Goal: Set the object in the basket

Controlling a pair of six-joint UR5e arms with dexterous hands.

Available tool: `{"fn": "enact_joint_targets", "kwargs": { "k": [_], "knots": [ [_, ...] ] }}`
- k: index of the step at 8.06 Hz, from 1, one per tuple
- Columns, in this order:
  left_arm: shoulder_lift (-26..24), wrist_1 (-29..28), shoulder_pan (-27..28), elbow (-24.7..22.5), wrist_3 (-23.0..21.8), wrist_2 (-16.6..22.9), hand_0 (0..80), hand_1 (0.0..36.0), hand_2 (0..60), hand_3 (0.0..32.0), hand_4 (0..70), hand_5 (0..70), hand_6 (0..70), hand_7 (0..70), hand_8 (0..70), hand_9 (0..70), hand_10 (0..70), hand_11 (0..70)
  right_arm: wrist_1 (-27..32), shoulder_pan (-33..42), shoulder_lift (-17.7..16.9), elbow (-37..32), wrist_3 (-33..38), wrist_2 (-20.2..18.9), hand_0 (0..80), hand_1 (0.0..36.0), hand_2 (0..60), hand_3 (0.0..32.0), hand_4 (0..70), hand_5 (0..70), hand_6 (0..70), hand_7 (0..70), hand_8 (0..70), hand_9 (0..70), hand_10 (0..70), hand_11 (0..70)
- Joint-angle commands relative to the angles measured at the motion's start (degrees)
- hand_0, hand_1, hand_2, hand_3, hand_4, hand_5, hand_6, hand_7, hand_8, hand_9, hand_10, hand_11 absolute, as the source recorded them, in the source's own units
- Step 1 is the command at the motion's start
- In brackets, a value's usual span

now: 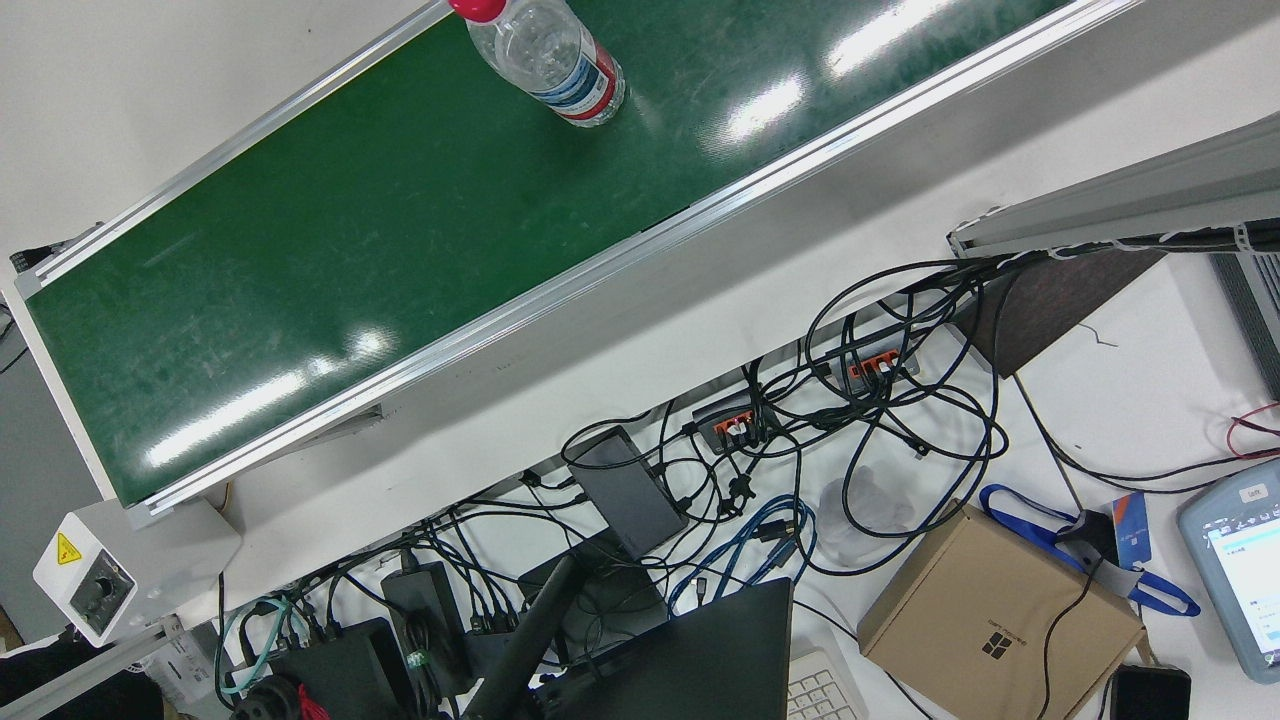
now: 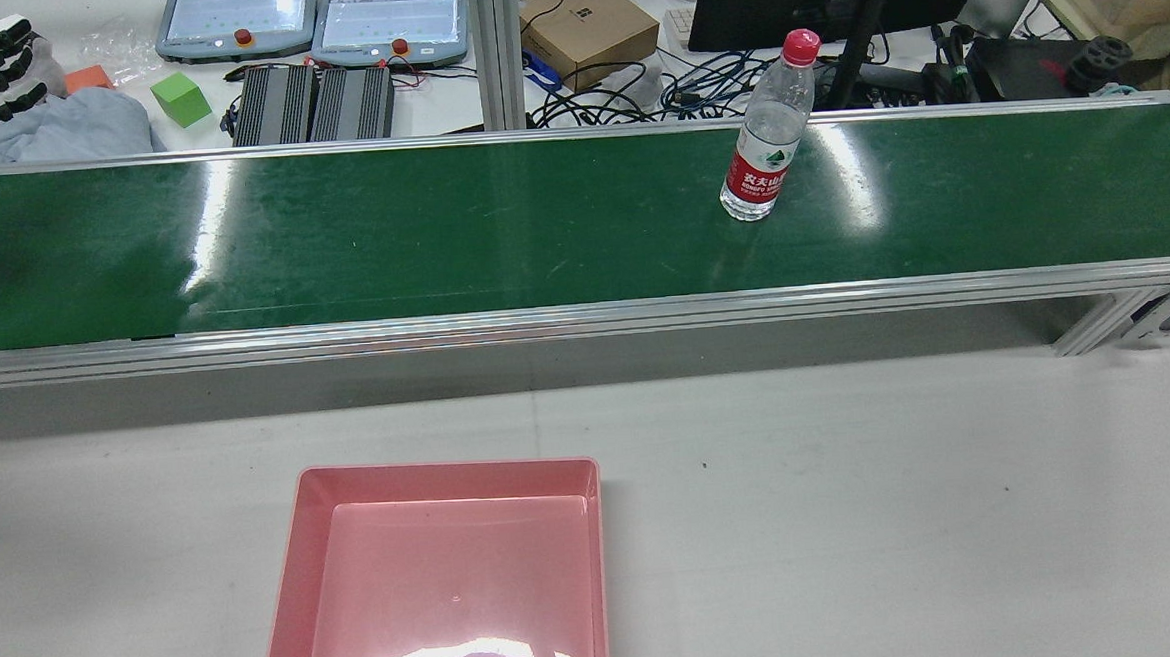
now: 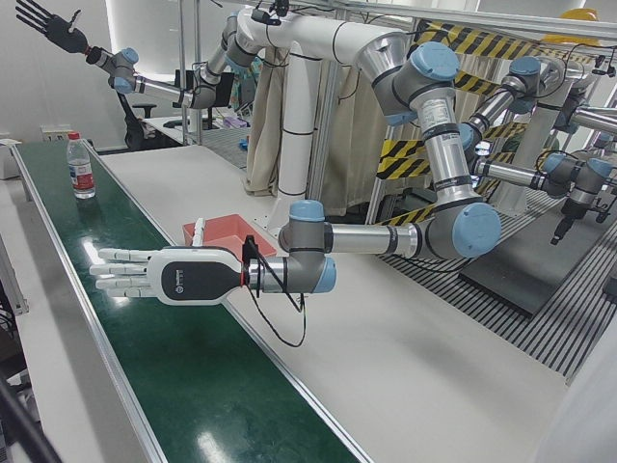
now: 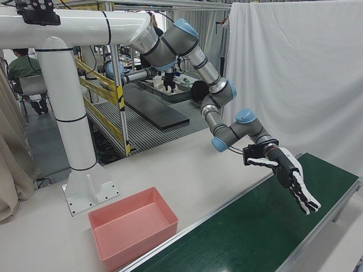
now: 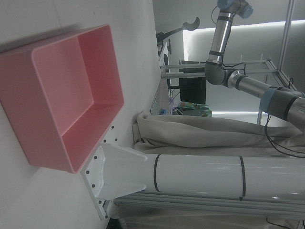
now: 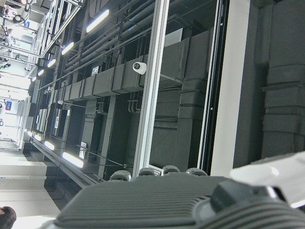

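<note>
A clear water bottle with a red cap and red label stands upright on the green conveyor belt, right of centre in the rear view. It also shows as the bottle in the front view and the bottle far down the belt. The pink basket sits empty on the white table, on the near side of the belt. My left hand hovers flat over the belt's left end, open, fingers stretched, far from the bottle. My right hand is raised high, open, fingers spread.
Behind the belt lie two teach pendants, a green cube, a cardboard box, a monitor and tangled cables. The white arm pedestal stands behind the basket. Bare white table surrounds the basket.
</note>
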Motion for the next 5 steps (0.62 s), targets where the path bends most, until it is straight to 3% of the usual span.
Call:
{"fn": "enact_joint_targets", "kwargs": {
  "k": [1,5],
  "knots": [
    [0.0,0.0,0.0,0.0,0.0,0.0,48.2,3.6,0.0,0.0,10.4,5.8,0.7,0.0,1.2,0.2,3.7,6.2,0.0,0.0,0.0,0.0,0.0,0.0,0.0,0.0,0.0,0.0,0.0,0.0,0.0,0.0,0.0,0.0,0.0,0.0],
    [0.1,0.0,-0.5,-0.5,0.0,0.0,48.0,3.3,0.0,0.0,10.2,5.6,0.6,0.0,1.2,0.0,3.6,6.0,0.0,0.1,0.0,0.0,0.0,0.0,0.0,0.0,0.0,0.0,0.0,0.0,0.0,0.0,0.0,0.0,0.0,0.0]
  ]
}}
